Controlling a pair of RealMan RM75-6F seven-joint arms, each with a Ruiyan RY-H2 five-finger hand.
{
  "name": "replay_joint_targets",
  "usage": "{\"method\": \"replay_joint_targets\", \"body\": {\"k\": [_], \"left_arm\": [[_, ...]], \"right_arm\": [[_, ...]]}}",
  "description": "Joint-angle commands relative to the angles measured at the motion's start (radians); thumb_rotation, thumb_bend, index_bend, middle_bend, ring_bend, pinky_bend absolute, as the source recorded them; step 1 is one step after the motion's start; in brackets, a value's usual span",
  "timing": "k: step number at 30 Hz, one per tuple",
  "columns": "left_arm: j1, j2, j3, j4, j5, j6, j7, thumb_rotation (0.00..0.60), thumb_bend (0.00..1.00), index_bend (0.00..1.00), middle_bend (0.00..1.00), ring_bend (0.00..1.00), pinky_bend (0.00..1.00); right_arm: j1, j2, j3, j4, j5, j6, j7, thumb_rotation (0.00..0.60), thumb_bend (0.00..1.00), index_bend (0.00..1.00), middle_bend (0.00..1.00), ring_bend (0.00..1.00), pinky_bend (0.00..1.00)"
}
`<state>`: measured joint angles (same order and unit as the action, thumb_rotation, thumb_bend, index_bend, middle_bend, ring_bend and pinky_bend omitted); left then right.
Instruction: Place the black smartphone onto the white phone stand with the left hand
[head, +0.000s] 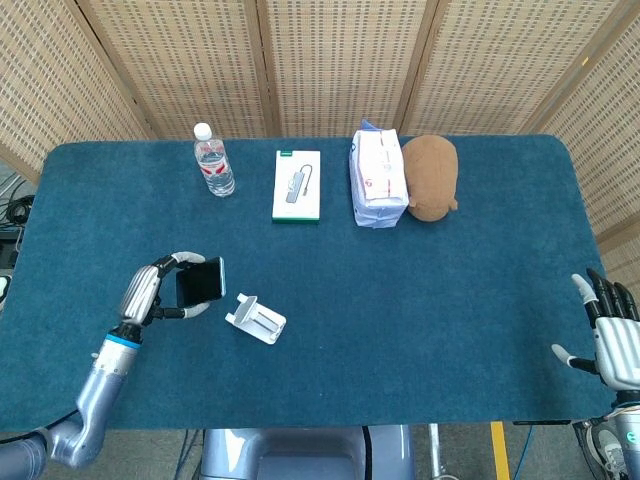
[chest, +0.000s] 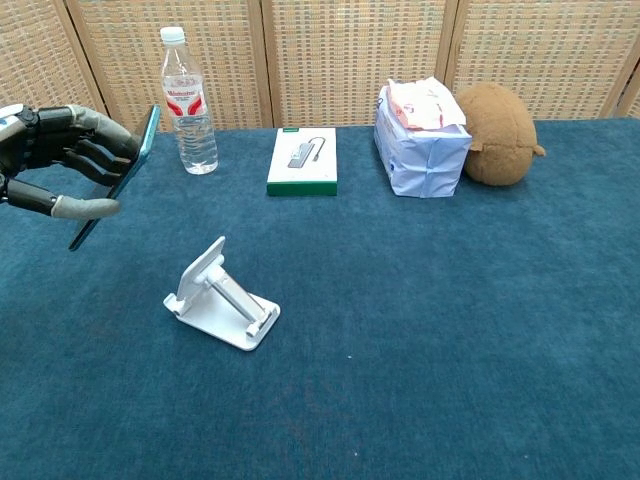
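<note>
My left hand (head: 152, 291) (chest: 58, 165) grips the black smartphone (head: 200, 282) (chest: 118, 175) and holds it in the air, tilted steeply on edge, above and to the left of the white phone stand (head: 256, 319) (chest: 222, 296). The stand sits on the blue table (head: 420, 290) with its backrest toward the left, nothing resting on it. My right hand (head: 612, 340) is at the table's front right edge, fingers spread, holding nothing; the chest view does not show it.
Along the back stand a water bottle (head: 213, 161) (chest: 187, 103), a white and green box (head: 297, 186) (chest: 304, 161), a white paper package (head: 377, 178) (chest: 422, 139) and a brown plush toy (head: 430, 176) (chest: 498, 120). Wicker screens close off the back.
</note>
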<state>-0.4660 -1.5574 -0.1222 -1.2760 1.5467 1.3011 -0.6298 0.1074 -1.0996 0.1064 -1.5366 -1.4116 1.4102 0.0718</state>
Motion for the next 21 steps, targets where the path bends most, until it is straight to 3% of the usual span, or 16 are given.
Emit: {"method": "replay_joint_targets", "body": {"k": [1,9,21], "left_arm": [[-0.071,-0.034,0.033,0.177,0.167,0.07,-0.229,0.6,0.17,0.51,0.44,0.5,0.42],[-0.149,-0.132,0.078,0.383,0.254,0.128,-0.491,0.6,0.16,0.51,0.43,0.5,0.42],[-0.195,-0.285,0.139,0.683,0.249,0.112,-0.817,0.6,0.17,0.51,0.43,0.5,0.42]], "right_arm": [[0.006,-0.009,0.008,0.004,0.024,-0.012,-0.03,0.6,0.0,0.0,0.0,0.0,0.0],[0.031,-0.036,0.03,0.008,0.095,-0.058,-0.115,0.6,0.0,0.0,0.0,0.0,0.0],[0.058,-0.066,0.05,0.037,0.182,-0.118,-0.178,0.6,0.0,0.0,0.0,0.0,0.0]]}}
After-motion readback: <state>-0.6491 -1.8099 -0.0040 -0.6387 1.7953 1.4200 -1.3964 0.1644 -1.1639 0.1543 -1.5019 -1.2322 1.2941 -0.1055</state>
